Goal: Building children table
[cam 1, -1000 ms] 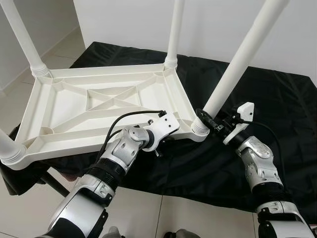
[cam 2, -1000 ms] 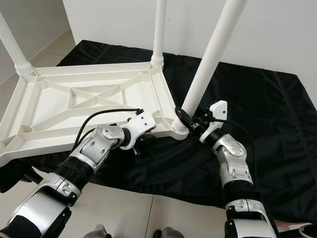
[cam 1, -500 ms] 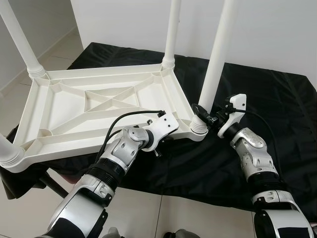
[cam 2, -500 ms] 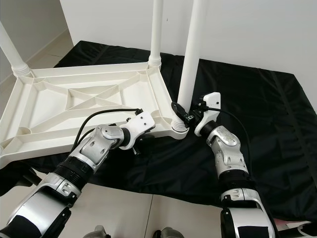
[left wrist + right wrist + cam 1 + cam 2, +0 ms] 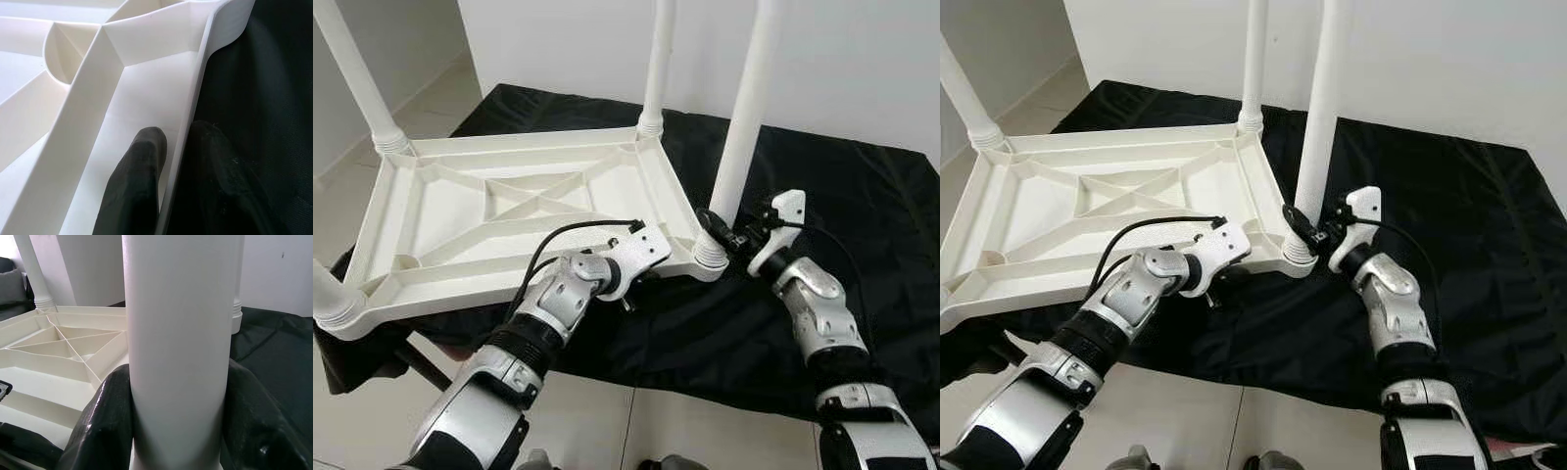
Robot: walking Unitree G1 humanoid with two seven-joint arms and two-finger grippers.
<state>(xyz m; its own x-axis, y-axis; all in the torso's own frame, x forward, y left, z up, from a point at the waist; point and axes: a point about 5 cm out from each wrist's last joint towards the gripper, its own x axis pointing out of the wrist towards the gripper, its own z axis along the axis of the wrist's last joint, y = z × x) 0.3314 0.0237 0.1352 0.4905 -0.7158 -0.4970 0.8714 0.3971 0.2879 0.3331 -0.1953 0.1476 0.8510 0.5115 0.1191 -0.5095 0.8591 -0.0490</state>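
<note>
While upturned, white ribbed table (image 5: 509, 211) has right claw (image 5: 718, 227) gripping its leg (image 5: 742, 108).

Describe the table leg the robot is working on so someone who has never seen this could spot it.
An upside-down white table top lies on a black cloth, with white legs standing up from its corners. The leg in question rises from the corner nearest the robot's right side. Unlike the others, it has the right hand clamped around its base.
</note>
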